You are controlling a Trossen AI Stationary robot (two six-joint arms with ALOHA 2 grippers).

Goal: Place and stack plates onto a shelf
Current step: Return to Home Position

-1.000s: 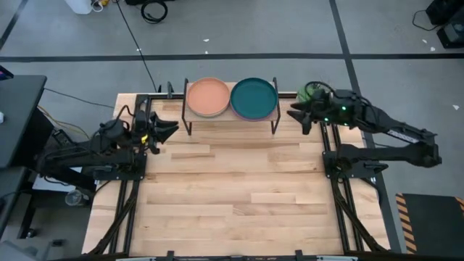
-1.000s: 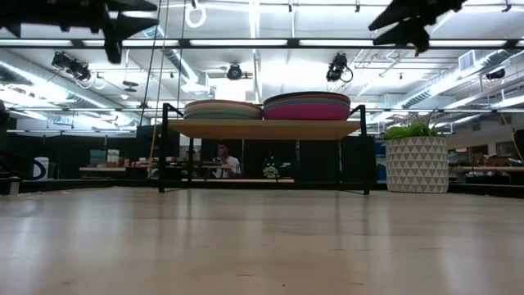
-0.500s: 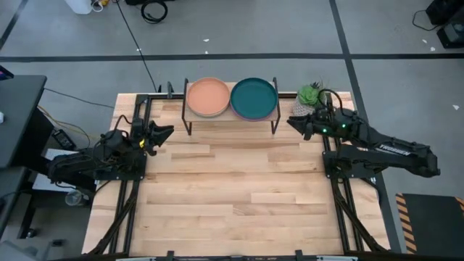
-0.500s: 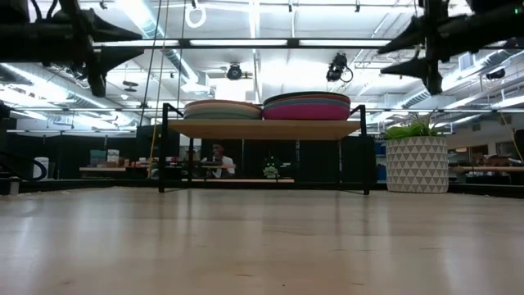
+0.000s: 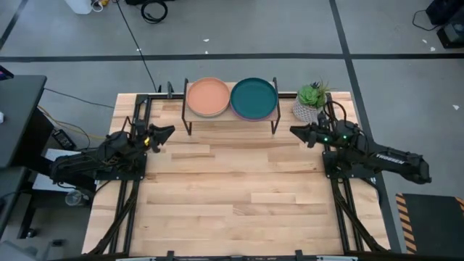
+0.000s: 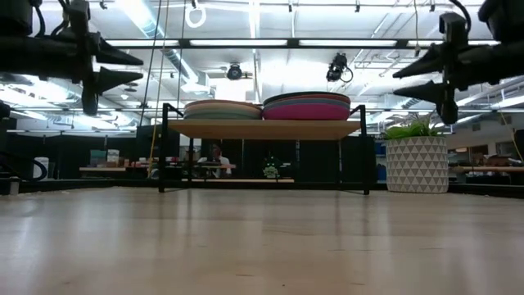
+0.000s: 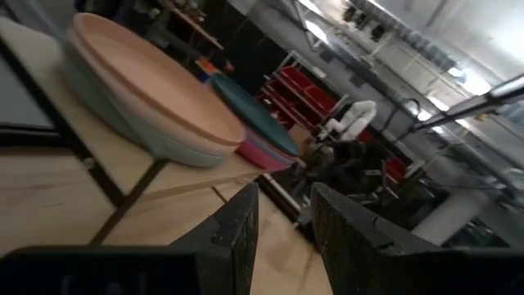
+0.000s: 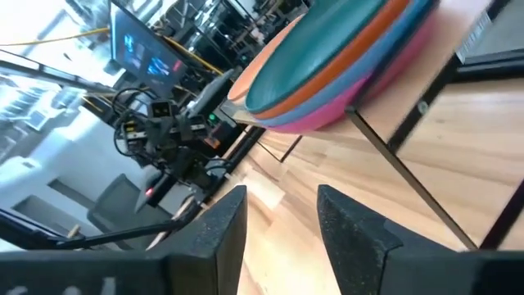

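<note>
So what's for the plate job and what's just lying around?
For the job: the shelf; the peach-topped plate stack and the teal-topped plate stack on it; the left gripper and right gripper, both open, empty.
Just lying around: the potted plant on the table, beside the shelf.

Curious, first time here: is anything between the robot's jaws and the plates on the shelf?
Nothing visible. Only bare table lies between both arms' open jaws and the shelf with the plates; the potted plant stands aside.

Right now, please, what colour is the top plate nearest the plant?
Dark teal plate, clearest in high view.
</note>
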